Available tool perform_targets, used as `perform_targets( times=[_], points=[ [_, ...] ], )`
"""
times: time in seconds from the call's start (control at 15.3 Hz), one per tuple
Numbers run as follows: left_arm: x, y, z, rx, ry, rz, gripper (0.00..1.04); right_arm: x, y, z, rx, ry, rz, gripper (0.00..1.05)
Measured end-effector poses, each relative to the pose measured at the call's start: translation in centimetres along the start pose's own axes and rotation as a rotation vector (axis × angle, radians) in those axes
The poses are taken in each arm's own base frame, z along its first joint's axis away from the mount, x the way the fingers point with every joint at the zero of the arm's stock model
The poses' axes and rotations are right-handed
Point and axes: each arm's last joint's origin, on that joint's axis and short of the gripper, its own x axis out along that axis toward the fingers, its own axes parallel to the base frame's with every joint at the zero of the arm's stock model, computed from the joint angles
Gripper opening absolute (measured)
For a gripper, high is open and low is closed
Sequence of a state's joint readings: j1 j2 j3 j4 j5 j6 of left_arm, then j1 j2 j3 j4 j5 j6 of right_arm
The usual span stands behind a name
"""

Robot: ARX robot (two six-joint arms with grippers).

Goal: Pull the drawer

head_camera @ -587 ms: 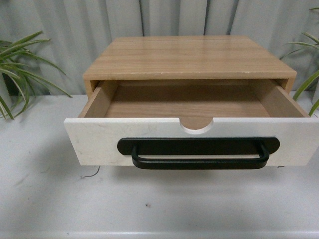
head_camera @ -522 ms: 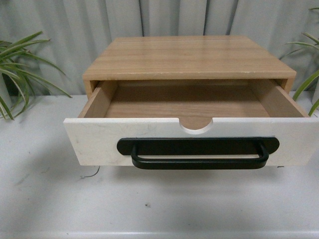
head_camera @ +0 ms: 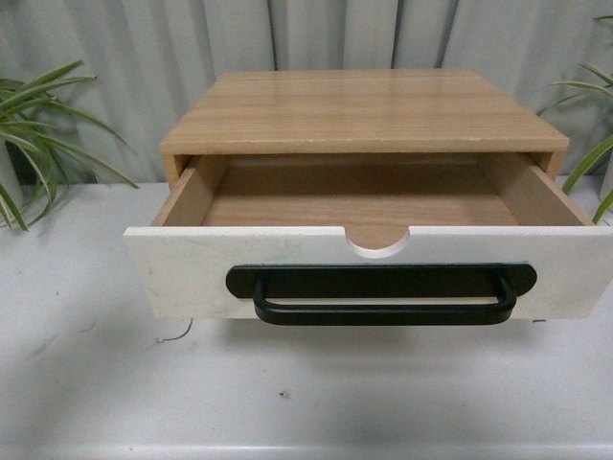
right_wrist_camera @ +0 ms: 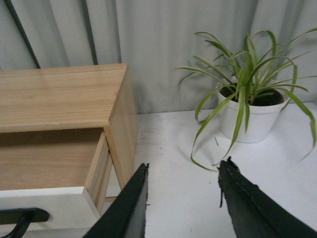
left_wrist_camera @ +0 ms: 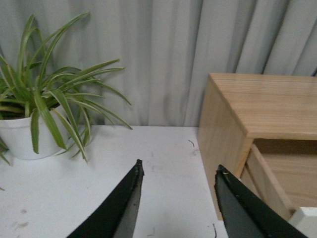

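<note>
Presently shows left gripper [left_wrist_camera: 178,166] and right gripper [right_wrist_camera: 186,162] both spread and empty, flanking the wooden cabinet [head_camera: 364,105], with the drawer [head_camera: 192,268] far out over the white table [head_camera: 287,393]; risks leaving its slot under any hard tug on the black bar handle [head_camera: 381,297].

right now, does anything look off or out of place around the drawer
Nothing serious: the drawer is pulled out straight and looks empty. Only oddity is a thin curled scrap, maybe wire, lying on the table by the drawer's lower left corner.
</note>
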State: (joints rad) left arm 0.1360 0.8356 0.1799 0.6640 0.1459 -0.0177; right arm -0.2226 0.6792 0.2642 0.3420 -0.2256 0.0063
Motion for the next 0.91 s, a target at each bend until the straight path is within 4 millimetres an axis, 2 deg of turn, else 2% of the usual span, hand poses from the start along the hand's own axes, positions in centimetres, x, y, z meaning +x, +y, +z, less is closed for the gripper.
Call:
perform_targets(
  times=[0.26,0.72,0.85,0.91],
  points=[
    [-0.5,-0.2,-0.5,-0.001,0.008,0.003,0.32,-1.3,0.5,-0.1,-0.011,-0.049,-0.009,0.33],
    [-1.4,-0.6,-1.3,-0.003,0.023,0.008,0.12,-2.1,1.2,-0.4,-0.02,-0.092,0.004,0.13],
    [-1.9,-0.9,-1.5,0.002,0.016,0.017,0.02,-2.3,1.5,-1.6,-0.02,-0.07,0.002,0.02],
    [-2.6,-2.0,-1.9,0.002,0.017,-0.014,0.02,-2.6,1.7,-2.6,-0.019,-0.054,-0.004,0.02]
  ],
)
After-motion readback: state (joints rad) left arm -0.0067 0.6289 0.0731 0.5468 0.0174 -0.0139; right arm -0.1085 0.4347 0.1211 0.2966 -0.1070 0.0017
